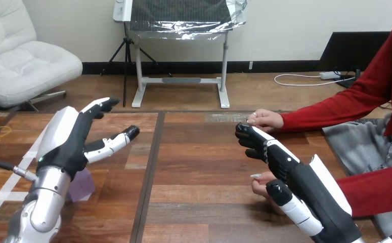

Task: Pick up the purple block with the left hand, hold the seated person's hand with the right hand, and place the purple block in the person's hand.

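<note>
Purple block [85,185] lies on the wooden table [199,167], left of the dark seam [150,167], partly hidden behind the left forearm [47,200]. Left hand [74,143] is also left of the seam and raised over the block, fingers spread wide and straight, holding nothing. Right hand [280,163] is well right of the seam, fingers stretched nearly straight, tips close to the person's upper hand [265,119]. Person's lower hand [261,185] shows between the right hand's thumb and fingers. No fingers curl round it; cannot tell if they touch.
</note>
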{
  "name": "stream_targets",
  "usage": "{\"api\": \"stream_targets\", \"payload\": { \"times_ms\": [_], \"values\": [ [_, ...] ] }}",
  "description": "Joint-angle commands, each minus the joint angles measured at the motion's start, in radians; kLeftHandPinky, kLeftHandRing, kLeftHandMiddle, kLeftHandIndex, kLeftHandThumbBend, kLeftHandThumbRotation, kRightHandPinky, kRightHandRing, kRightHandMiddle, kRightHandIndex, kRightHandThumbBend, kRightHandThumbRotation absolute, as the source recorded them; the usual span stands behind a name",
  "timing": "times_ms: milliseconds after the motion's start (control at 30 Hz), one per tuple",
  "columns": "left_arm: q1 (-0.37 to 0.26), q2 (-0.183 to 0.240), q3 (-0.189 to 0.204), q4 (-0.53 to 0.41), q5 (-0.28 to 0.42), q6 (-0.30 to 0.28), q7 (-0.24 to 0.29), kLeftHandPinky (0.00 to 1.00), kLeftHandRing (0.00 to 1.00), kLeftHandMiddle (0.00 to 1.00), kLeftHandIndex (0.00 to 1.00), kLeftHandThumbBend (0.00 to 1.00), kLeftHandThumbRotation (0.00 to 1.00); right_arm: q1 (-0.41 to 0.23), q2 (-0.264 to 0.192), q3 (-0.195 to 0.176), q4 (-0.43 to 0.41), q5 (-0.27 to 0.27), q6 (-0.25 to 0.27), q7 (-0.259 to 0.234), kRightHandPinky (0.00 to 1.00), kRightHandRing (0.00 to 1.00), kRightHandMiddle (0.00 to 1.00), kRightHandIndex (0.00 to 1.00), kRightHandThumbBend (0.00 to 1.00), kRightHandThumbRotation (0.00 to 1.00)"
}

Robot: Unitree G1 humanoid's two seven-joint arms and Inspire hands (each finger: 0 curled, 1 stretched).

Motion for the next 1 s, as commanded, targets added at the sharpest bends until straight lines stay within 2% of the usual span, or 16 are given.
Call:
{"api": "stream_targets", "payload": {
  "times_ms": [0,333,700,967],
  "values": [
    [-0.096,0.033,-0.019,0.047,0.013,0.004,0.032,0.89,0.84,0.85,0.84,0.64,0.63,-0.038,-0.005,-0.023,-0.032,0.020,-0.019,-0.001,0.88,0.91,0.91,0.90,0.84,1.00],
    [-0.123,0.045,-0.038,0.121,0.018,0.013,0.048,0.89,0.84,0.85,0.84,0.62,0.61,-0.043,-0.006,-0.024,-0.030,0.021,-0.023,0.000,0.88,0.90,0.90,0.90,0.84,1.00],
    [-0.128,0.055,-0.056,0.140,0.036,0.062,0.041,0.92,0.86,0.86,0.85,0.60,0.61,-0.046,-0.010,-0.025,-0.036,0.033,-0.017,0.010,0.88,0.90,0.90,0.90,0.83,1.00],
    [-0.127,0.066,-0.064,0.158,0.051,0.065,0.055,0.92,0.86,0.86,0.85,0.60,0.58,-0.049,-0.011,-0.028,-0.040,0.031,-0.016,0.015,0.87,0.90,0.90,0.90,0.83,1.00]
  ]
}}
